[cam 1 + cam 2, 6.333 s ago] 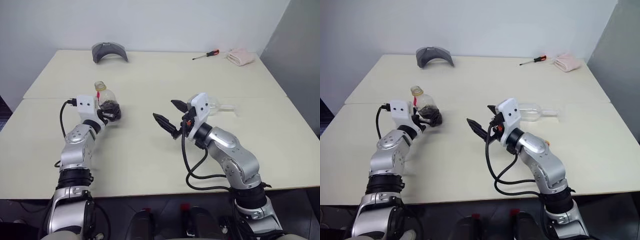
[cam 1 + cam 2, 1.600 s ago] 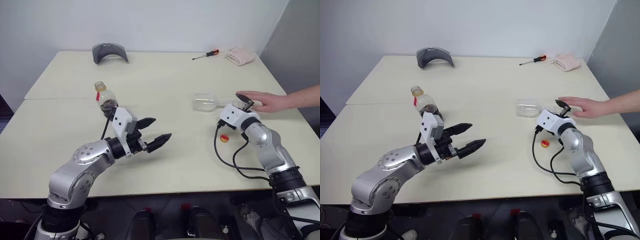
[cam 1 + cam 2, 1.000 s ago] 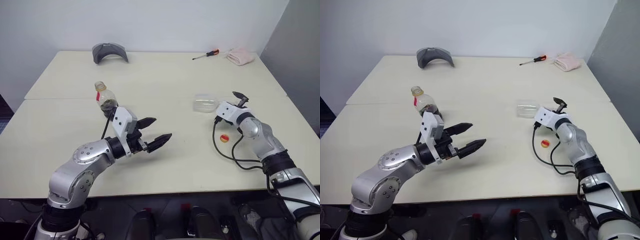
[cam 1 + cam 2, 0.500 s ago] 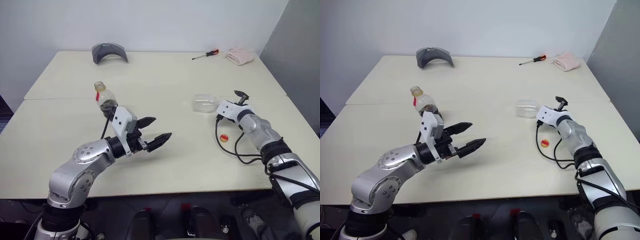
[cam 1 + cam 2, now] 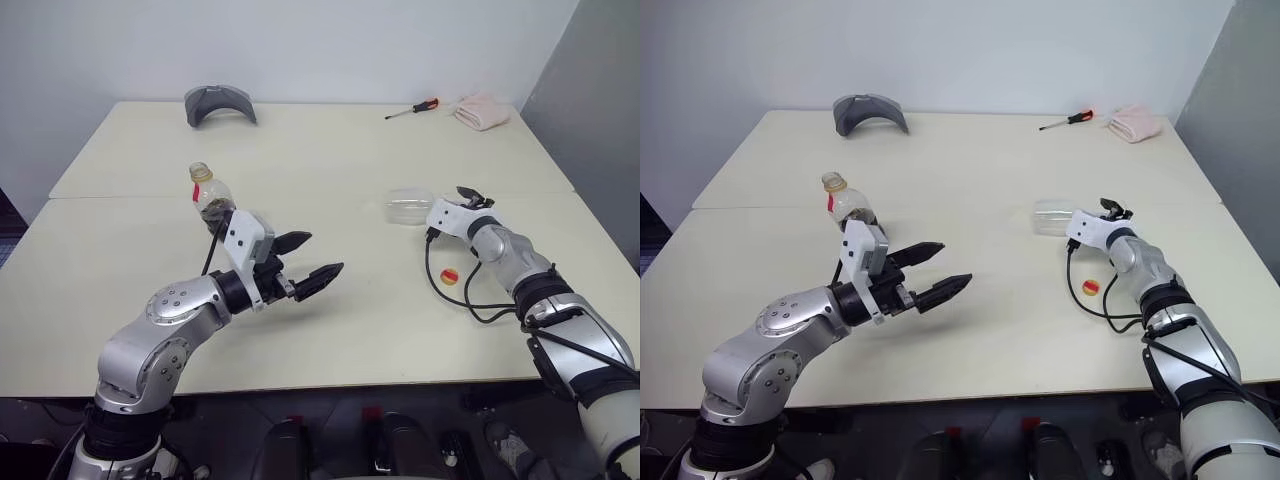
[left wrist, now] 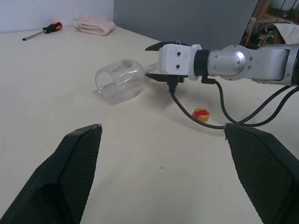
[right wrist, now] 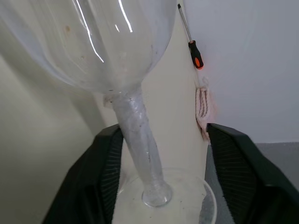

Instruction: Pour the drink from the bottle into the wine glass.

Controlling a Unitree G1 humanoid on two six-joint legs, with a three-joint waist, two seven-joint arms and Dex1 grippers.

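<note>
Table (image 5: 330, 160) scene, seen from the robot's head. Wine glass (image 5: 410, 207) lies on its side to the robot's right, bowl mouth pointing toward the middle of the table, stem running away toward the right edge. Right gripper (image 5: 470, 198) sits at that stem. From the right wrist view, the stem (image 7: 138, 140) runs between the two black fingers (image 7: 110, 175) with a gap on each side, so the fingers are around it but not yet pressed on it, and the round foot lies just past them.

Bottle (image 5: 209, 195) stands upright on the left half of the table, well apart from the glass, cap off, with a little dark drink (image 5: 214, 210) low in its body. A small yellow and red cap (image 5: 450, 275) lies on the table near the right arm. Left gripper (image 5: 306, 258) hangs above the table in front of the bottle, fingers spread wide and empty, pointing toward the glass.

Far side of the table: a grey curved object (image 5: 219, 103), a screwdriver (image 5: 412, 108) and a folded pink cloth (image 5: 481, 111).

Judging by this layout, the step in hand is picking up the fallen glass so it can be stood upright; pouring has not begun. Next move probably calls for the right fingers to close on the thin stem firmly enough that it does not slip or roll, then to lift and turn the glass onto its foot. After that the left gripper would need to take the bottle.
</note>
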